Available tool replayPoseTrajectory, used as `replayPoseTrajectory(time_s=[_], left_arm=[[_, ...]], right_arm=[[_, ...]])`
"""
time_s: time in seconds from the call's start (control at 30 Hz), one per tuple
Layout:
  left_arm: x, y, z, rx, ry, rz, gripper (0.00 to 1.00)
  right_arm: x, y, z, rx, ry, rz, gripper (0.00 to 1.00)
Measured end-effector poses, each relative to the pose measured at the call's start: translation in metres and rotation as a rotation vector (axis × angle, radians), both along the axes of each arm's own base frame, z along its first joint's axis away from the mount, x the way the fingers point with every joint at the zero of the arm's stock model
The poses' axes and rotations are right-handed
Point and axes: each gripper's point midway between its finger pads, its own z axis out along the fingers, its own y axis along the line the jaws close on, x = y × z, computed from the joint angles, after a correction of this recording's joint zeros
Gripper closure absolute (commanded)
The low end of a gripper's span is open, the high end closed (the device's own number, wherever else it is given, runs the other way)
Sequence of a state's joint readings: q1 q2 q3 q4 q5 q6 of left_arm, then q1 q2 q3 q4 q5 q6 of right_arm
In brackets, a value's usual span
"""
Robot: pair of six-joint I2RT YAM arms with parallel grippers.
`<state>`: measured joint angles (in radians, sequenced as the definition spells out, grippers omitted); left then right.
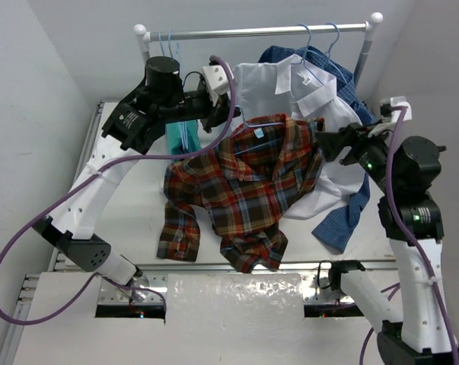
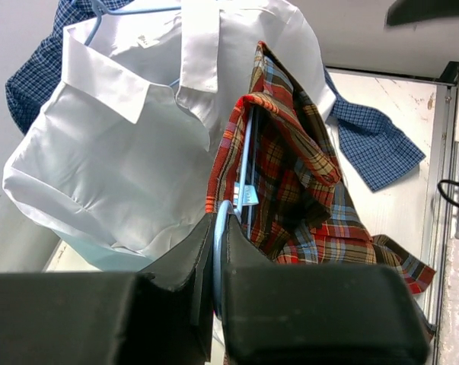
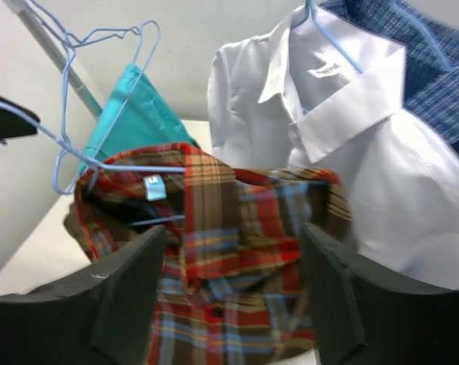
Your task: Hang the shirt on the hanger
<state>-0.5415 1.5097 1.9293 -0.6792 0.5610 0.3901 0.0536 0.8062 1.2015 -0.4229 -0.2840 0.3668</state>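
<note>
The plaid shirt (image 1: 244, 190) hangs over the table with its collar draped on the pale-blue hanger (image 1: 266, 119). My left gripper (image 1: 229, 114) holds that hanger up; in the left wrist view its jaws (image 2: 218, 222) are shut on the hanger's wire hook, and the hanger (image 2: 244, 161) runs up into the shirt (image 2: 298, 182). My right gripper (image 1: 332, 143) is at the shirt's right shoulder. In the right wrist view it (image 3: 233, 281) stands open, with the shirt (image 3: 244, 228) just beyond its fingers (image 3: 130, 293) and the hanger's bar (image 3: 130, 169) under the collar.
A white shirt (image 1: 298, 91) and a blue checked shirt (image 1: 343, 213) hang from the rail (image 1: 259, 32) directly behind and right of the plaid one. A teal garment (image 3: 141, 114) and spare hangers (image 3: 100, 46) hang at the rail's left end.
</note>
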Motion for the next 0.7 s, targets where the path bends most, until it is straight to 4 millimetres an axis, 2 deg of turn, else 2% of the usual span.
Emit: replayPoseTrajectory(time_s=[0.03, 0.1, 0.17, 0.23, 0.33, 0.4, 0.47, 0.5, 0.53, 0.57, 0.63, 0.7], left_arm=[[0.002, -0.001, -0.001, 0.0, 0.003, 0.003, 1.0], [0.003, -0.002, -0.002, 0.0, 0.007, 0.005, 1.0], [0.005, -0.002, -0.003, 0.0, 0.007, 0.01, 1.0], [0.006, -0.002, -0.003, 0.002, 0.005, 0.015, 1.0], [0.006, -0.003, -0.004, 0.003, 0.003, 0.018, 1.0], [0.007, -0.004, -0.006, 0.005, 0.005, 0.02, 1.0], [0.008, -0.004, -0.009, 0.009, 0.009, 0.023, 1.0], [0.009, -0.004, -0.01, 0.01, 0.011, 0.024, 1.0], [0.009, -0.004, -0.011, 0.012, 0.012, 0.025, 1.0], [0.009, -0.004, -0.012, 0.013, 0.013, 0.026, 1.0], [0.009, -0.004, -0.013, 0.015, 0.016, 0.026, 1.0], [0.01, -0.003, -0.015, 0.018, 0.018, 0.029, 1.0]], right_arm=[[0.002, 0.008, -0.001, 0.008, 0.006, 0.021, 0.21], [0.009, 0.037, -0.012, 0.002, 0.044, 0.077, 0.13], [0.013, 0.074, -0.032, -0.039, 0.105, 0.158, 0.13], [0.024, 0.093, -0.055, -0.08, 0.166, 0.175, 0.14], [0.041, 0.095, -0.095, -0.126, 0.254, 0.126, 0.19], [0.046, 0.093, -0.112, -0.146, 0.294, 0.105, 0.22], [0.051, 0.092, -0.117, -0.161, 0.299, 0.085, 0.37], [0.055, 0.091, -0.119, -0.166, 0.293, 0.07, 0.56], [0.058, 0.089, -0.121, -0.173, 0.287, 0.054, 0.57], [0.061, 0.087, -0.124, -0.173, 0.282, 0.035, 0.79], [0.064, 0.082, -0.13, -0.196, 0.276, 0.009, 1.0], [0.067, 0.081, -0.134, -0.219, 0.269, -0.002, 1.0]])
